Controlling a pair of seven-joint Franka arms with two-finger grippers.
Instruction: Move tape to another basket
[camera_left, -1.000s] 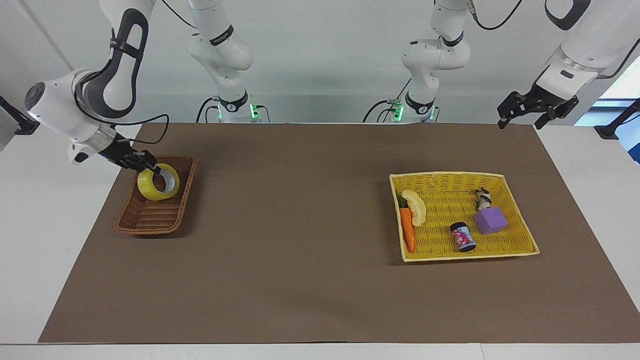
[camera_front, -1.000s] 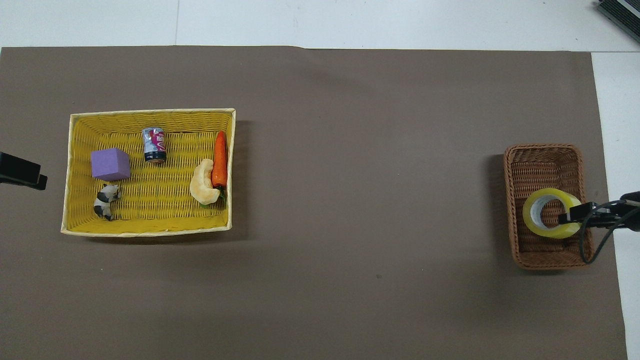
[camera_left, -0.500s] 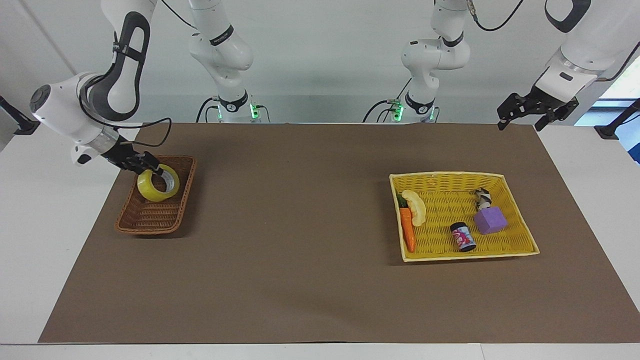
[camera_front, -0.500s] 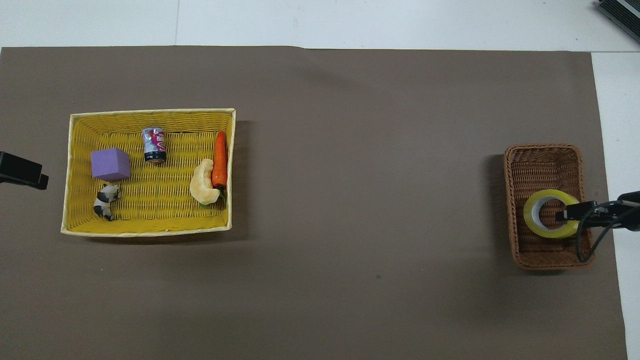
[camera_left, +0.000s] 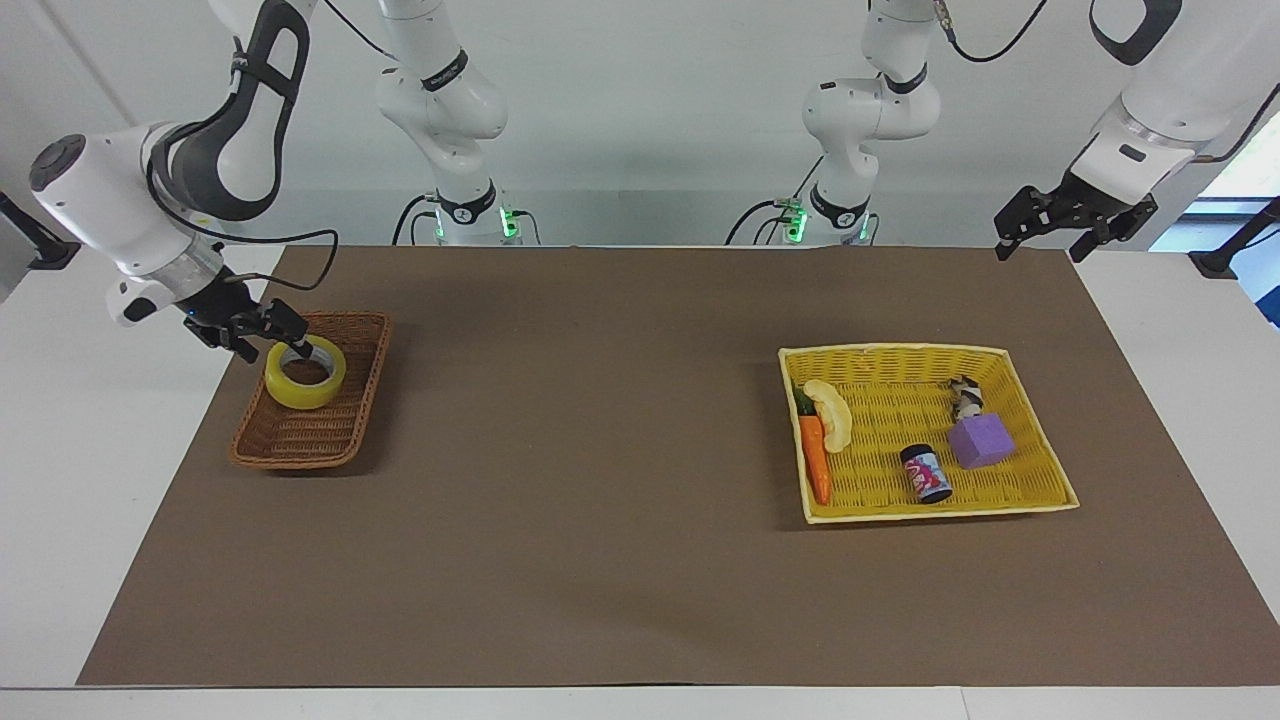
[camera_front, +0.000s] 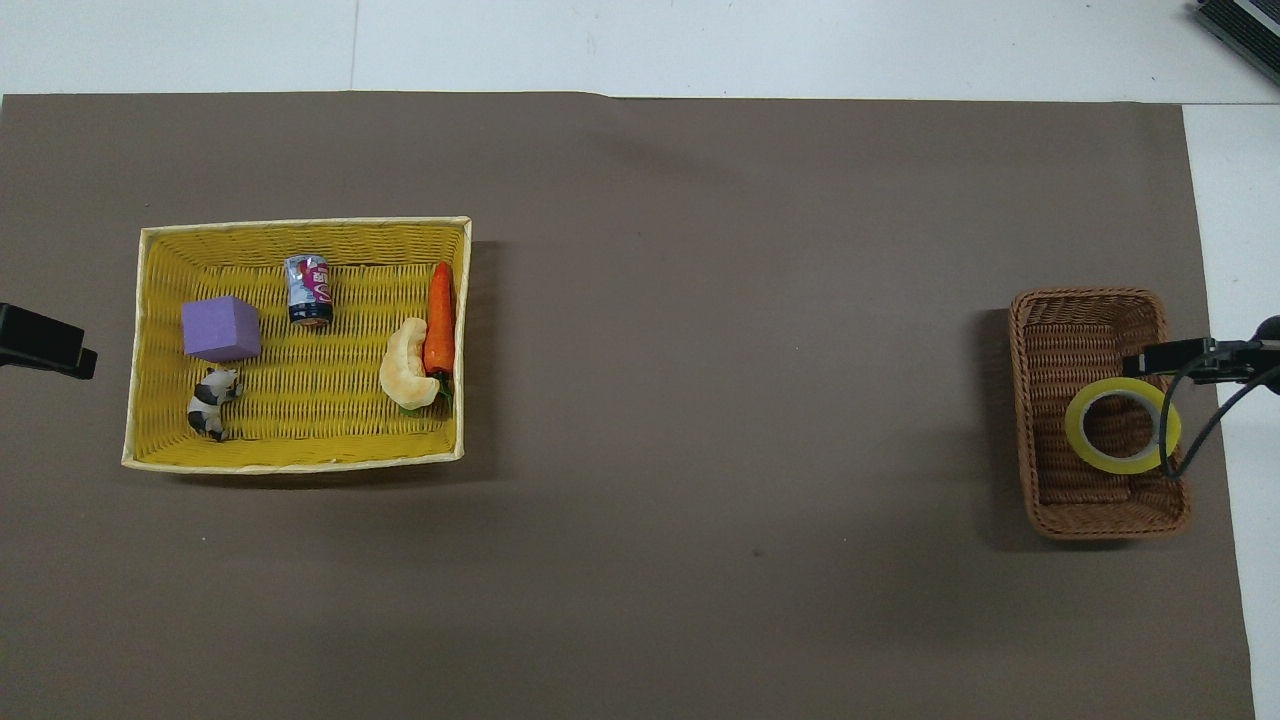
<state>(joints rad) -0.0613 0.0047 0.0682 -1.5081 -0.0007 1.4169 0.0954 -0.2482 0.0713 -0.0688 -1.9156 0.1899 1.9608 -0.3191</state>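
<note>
The tape (camera_left: 300, 392), a yellow roll, lies flat in the small brown wicker basket (camera_left: 290, 440), in the half nearer to the robots. My right gripper (camera_left: 268, 342) hangs open well above the basket, both fingertips beside the roll. In the overhead view the tape (camera_front: 1115, 464) rests in the brown basket (camera_front: 1085, 330) with the right gripper (camera_front: 1190, 355) at its side. My left gripper (camera_left: 1045, 238) waits open and empty, raised over the middle of the mat's edge at the left arm's end; its tip shows in the overhead view (camera_front: 70, 355).
A larger yellow basket (camera_left: 1040, 450) toward the left arm's end holds a carrot (camera_left: 816, 460), a pale curved toy (camera_left: 832, 412), a small can (camera_left: 926, 474), a purple block (camera_left: 980, 442) and a black-and-white figure (camera_left: 966, 396). A brown mat (camera_left: 600, 450) covers the table.
The right gripper let go of the tilted tape in the brown basket, opened and rose. The tape now lies flat. The left arm barely moved.
</note>
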